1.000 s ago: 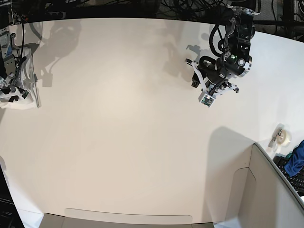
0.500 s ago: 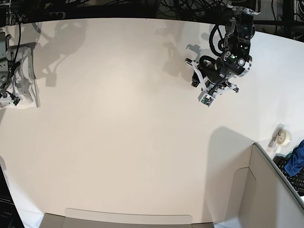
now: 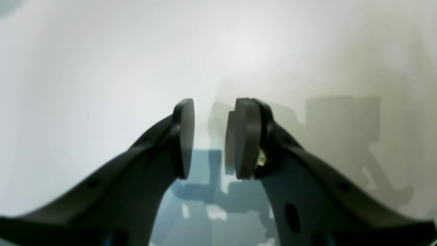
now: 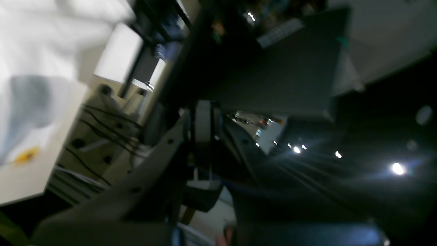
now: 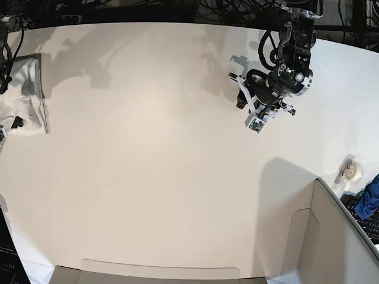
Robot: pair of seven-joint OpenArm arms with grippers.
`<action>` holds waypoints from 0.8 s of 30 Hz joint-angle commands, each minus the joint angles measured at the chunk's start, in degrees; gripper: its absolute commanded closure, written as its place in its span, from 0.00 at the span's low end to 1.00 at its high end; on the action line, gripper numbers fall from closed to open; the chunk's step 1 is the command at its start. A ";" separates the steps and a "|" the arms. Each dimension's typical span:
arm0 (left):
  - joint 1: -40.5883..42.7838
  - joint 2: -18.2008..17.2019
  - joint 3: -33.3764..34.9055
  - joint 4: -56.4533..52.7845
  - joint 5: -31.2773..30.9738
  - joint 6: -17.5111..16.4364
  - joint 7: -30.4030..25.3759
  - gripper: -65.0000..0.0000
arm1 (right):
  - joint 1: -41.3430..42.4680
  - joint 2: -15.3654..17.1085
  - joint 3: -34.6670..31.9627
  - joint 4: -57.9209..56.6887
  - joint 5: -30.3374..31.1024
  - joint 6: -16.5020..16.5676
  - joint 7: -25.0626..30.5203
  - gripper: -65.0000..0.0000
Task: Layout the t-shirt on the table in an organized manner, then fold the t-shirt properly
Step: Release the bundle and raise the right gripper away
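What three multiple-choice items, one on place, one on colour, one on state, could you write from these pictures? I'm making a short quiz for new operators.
1. In the base view, where is the t-shirt?
A. Lower right corner
B. Left edge
C. Centre

2. What colour is the cloth at the right edge of the base view?
A. Red
B. Green
C. Blue

3. How does the left pincer stand?
A. Open, with nothing between its tips
B. Shut on the t-shirt
C. Shut, tips touching

Right letters:
1: B, the t-shirt lies on the table at that view's left edge.
2: C, the cloth by the keyboard is plainly blue.
3: A, the left wrist view shows a gap between the tips of the left pincer, with only bare tabletop seen through it.
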 commanded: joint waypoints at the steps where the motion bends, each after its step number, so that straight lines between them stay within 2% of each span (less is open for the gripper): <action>1: -0.64 -0.44 -0.06 1.14 -0.12 -0.02 -1.18 0.69 | -1.12 0.02 2.16 3.17 -1.90 -0.12 -1.00 1.00; 4: -0.46 -0.27 -0.06 1.14 -0.12 -0.02 -1.00 0.69 | -4.11 -3.32 5.59 4.05 -2.34 -0.12 -0.74 1.00; 7: 0.16 0.17 -0.06 1.32 -0.12 -0.02 -1.09 0.69 | -8.33 -6.48 8.31 4.14 0.82 -0.12 -0.83 1.00; 13: 1.21 0.35 -0.06 1.58 -0.12 -0.02 -1.00 0.69 | -19.94 -13.34 12.80 4.22 14.54 -0.12 -1.18 1.00; 21: 2.44 0.35 -0.42 1.49 -0.12 -0.02 -1.09 0.69 | -39.72 -17.91 20.62 4.22 34.14 -0.12 -0.74 1.00; 24: 3.41 0.17 -0.42 1.58 -0.12 -0.02 -1.18 0.69 | -47.19 -20.64 20.09 3.87 40.03 -0.12 -0.74 1.00</action>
